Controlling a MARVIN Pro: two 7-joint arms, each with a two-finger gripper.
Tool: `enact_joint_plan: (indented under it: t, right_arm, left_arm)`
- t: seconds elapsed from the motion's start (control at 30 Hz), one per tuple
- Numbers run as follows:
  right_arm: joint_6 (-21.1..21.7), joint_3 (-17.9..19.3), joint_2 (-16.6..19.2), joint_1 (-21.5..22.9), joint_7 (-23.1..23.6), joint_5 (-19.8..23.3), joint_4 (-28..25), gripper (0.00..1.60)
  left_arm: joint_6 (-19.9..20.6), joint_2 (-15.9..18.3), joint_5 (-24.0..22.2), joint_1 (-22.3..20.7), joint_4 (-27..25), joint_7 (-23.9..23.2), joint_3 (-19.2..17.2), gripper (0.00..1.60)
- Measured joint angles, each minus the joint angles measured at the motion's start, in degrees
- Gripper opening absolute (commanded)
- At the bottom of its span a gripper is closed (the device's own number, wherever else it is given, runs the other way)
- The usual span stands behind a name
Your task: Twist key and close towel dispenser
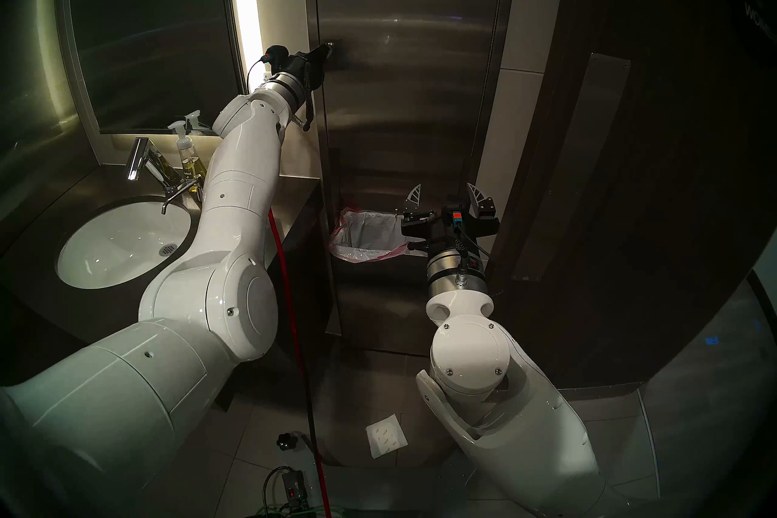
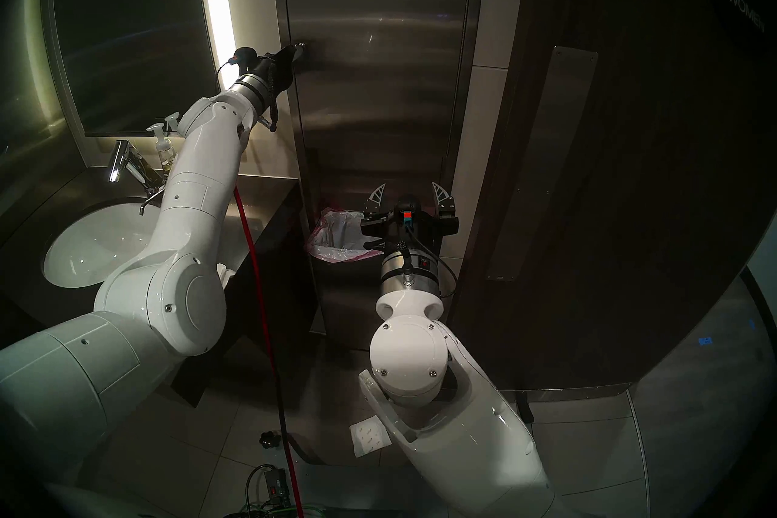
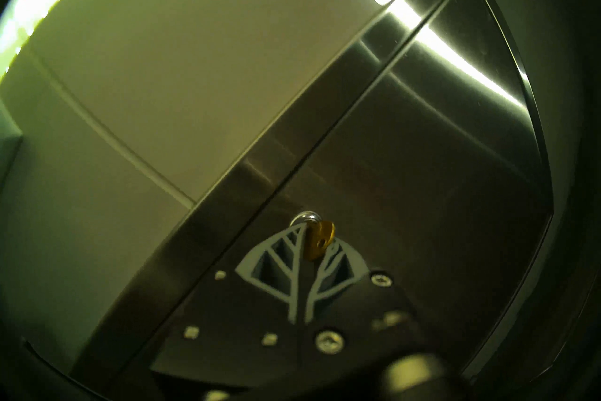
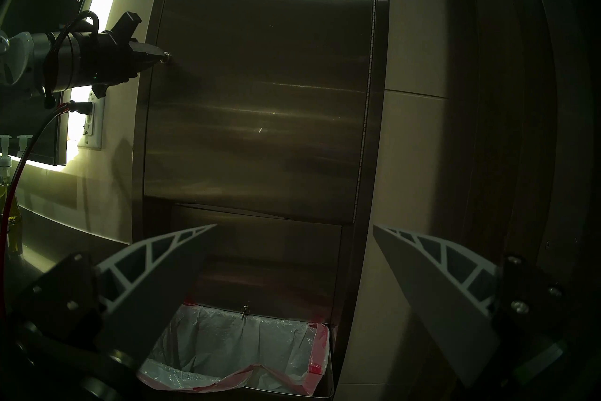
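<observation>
Brass key (image 3: 318, 241), left wrist view only.

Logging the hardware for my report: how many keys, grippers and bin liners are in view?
key: 1
grippers: 2 (left gripper, right gripper)
bin liner: 1
Total: 4

White sink (image 1: 122, 239) w/ chrome faucet (image 1: 141, 160), soap btl (image 1: 188, 162), mirror (image 1: 147, 33) above; paper scrap (image 1: 387, 436) on floor.
</observation>
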Motion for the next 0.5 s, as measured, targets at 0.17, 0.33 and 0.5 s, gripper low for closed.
enact_joint_plan:
  t: [0.17,0.33,0.5]
  right_arm:
    - [0.0,0.0,0.0,0.0,0.0,0.0,0.0,1.6]
    - [0.0,0.0,0.0,0.0,0.0,0.0,0.0,1.6]
    - [0.0,0.0,0.0,0.0,0.0,0.0,0.0,1.6]
  left_arm:
    - [0.6,-0.4,-1.5,-0.2,-0.2,1.5,-2.8,0.0]
    - [0.9,-0.4,-1.7,-0.3,-1.1,3.9,-4.8,0.0]
    - [1.1,-0.3,-0.8,-0.2,-3.3,7.3,-6.2,0.0]
